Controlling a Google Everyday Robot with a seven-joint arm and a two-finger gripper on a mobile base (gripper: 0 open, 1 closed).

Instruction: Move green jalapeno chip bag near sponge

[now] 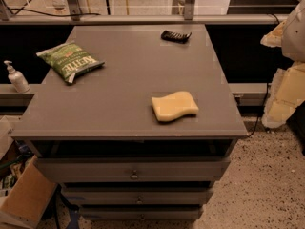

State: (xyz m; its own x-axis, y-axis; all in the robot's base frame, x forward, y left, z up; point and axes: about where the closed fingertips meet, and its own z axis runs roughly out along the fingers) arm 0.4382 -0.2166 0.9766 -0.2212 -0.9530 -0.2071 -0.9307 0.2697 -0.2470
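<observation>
Plainly green and crinkly: chip bag (69,61), puffed, with white "Kettle" lettering and pale sealed ends. Lies flat and skewed at the far left of the tabletop (128,80), close to its left edge. Sits well apart from the sponge (174,106), with bare grey surface between.

Off to the right, past the tabletop's edge: gripper (282,99), beige and blocky, partly cut off by the frame. Hangs clear of the tabletop, touching neither bag nor sponge, and grips nothing visible. It stands fully open.

Pale yellow, soft-looking, matte: sponge, a thick block with wavy S-curved sides. Rests flat toward the near right of the tabletop, just short of the front edge.

Smooth, dull grey, rectangular: tabletop, capping a cabinet of three drawers (133,171) with small round knobs. Near the far edge, a small black object (175,36), flat and oblong, too dark to make out further. Left of the cabinet, on a ledge, a white pump bottle (16,78). Below left, a brown cardboard box (28,194). Underneath, at right, speckled floor (267,185).
</observation>
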